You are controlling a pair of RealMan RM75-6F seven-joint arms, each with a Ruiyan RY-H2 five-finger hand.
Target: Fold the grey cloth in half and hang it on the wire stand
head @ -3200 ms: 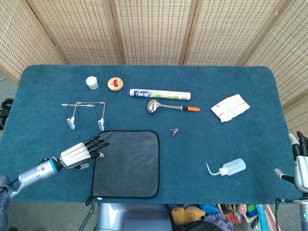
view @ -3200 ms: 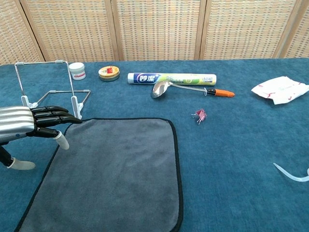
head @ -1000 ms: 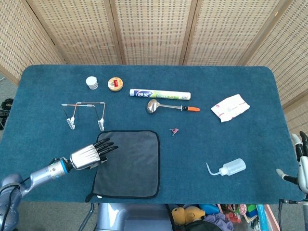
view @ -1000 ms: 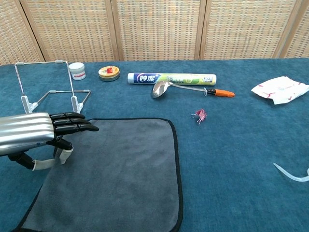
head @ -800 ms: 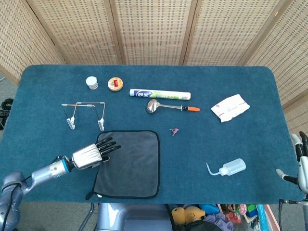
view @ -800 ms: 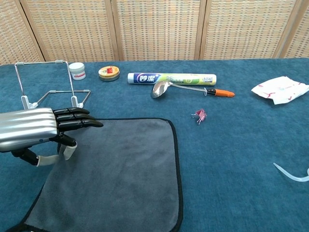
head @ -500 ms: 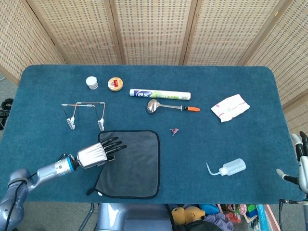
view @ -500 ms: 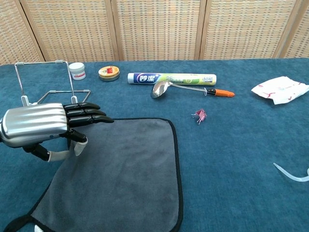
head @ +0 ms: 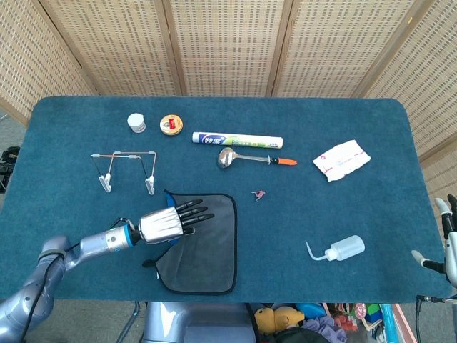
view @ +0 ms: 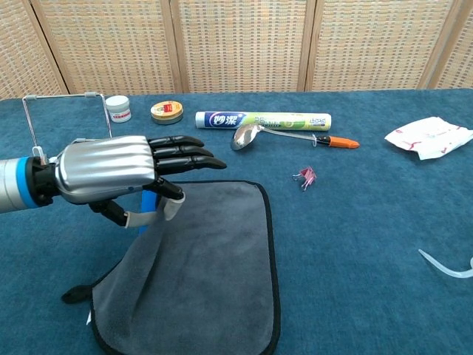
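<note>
The grey cloth (head: 207,246) with its black trim lies near the table's front edge, its right part flat. My left hand (head: 168,223) pinches the cloth's left edge between thumb and finger and holds it raised over the cloth (view: 214,274), the other fingers stretched out toward the right. In the chest view the left hand (view: 118,174) hangs above the lifted fold. The wire stand (head: 123,153) is upright just behind and left of the cloth; its top bar (view: 63,95) shows behind the hand. My right hand (head: 448,239) sits at the far right edge, holding nothing.
Along the back stand a white jar (head: 136,123), a round tin (head: 171,124), a tube (head: 237,139) and a spoon (head: 250,158). A pink clip (head: 258,194) lies right of the cloth. A white packet (head: 342,158) and a squeeze bottle (head: 341,248) lie further right.
My left hand took hold of the cloth's left edge, lifted it and carried it to the right, so the cloth now covers less of the table. The right hand barely moved.
</note>
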